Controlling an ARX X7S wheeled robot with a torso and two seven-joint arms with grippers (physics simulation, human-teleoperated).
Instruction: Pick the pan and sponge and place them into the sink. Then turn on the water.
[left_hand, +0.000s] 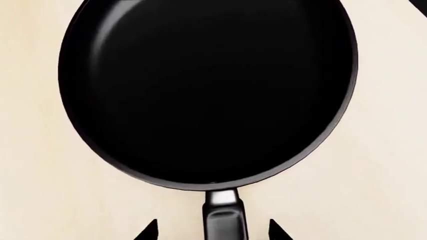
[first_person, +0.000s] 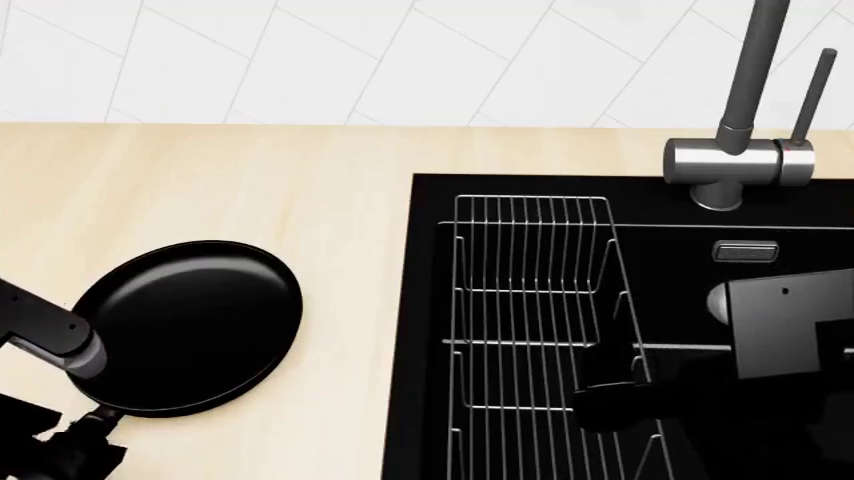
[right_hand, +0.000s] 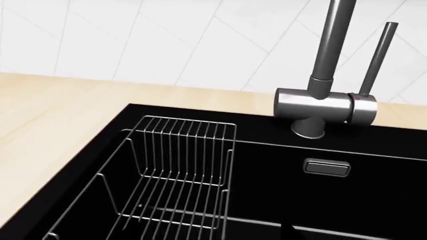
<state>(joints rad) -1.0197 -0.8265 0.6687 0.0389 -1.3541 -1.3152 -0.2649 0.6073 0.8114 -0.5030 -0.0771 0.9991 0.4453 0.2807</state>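
The glossy black pan lies flat on the light wooden counter. In the head view the pan is at the lower left, its handle pointing toward the front edge. My left gripper is open, with one fingertip on each side of the pan handle and a gap to each. My right gripper hangs dark over the black sink, and its jaws are hard to make out. The grey steel faucet with its thin lever stands behind the basin; no stream shows. The sponge is out of view.
A silver wire dish rack stands in the sink's left part, also in the right wrist view. A steel overflow slot is on the back wall. White tiles back the counter.
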